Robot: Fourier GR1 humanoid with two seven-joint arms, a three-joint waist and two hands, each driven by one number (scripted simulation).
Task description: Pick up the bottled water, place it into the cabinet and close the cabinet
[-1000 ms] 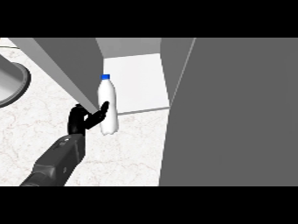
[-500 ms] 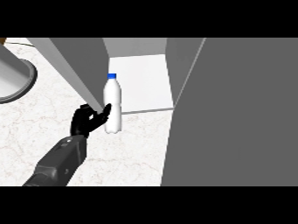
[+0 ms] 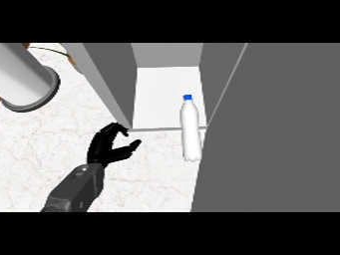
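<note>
1. Looking down through the head view, the only one I have, I see the bottled water [image 3: 191,130] lying on its side, blue cap towards the cabinet [image 3: 107,84]. Its base seems to sit on the marble counter [image 3: 33,149] just short of the cabinet's front lip, with the body lying over the lip onto the white cabinet floor [image 3: 165,94]. I judge it not yet properly inside.
2. The left hand [image 3: 107,148] is well apart from the bottle, low beside the cabinet's left wall. It holds nothing, its fingers loosely bent and the thumb spread. The right hand does not show.
3. The cabinet door [image 3: 290,129] stands open at the right, its edge just beside the bottle.
4. The step in hand, as I judge it, is getting the bottle fully past the lip. I would bring the left hand back across and wrap it round the middle of the body, not the cap. Then I would lift enough to clear the lip and set the bottle deep on the white floor, so the door can swing without clipping it. A bottle lying on its side will likely roll if nudged.
5. Counting: one bottle, one cabinet with one door, one hand in sight and one pale cylinder [image 3: 18,74] at upper left.
</note>
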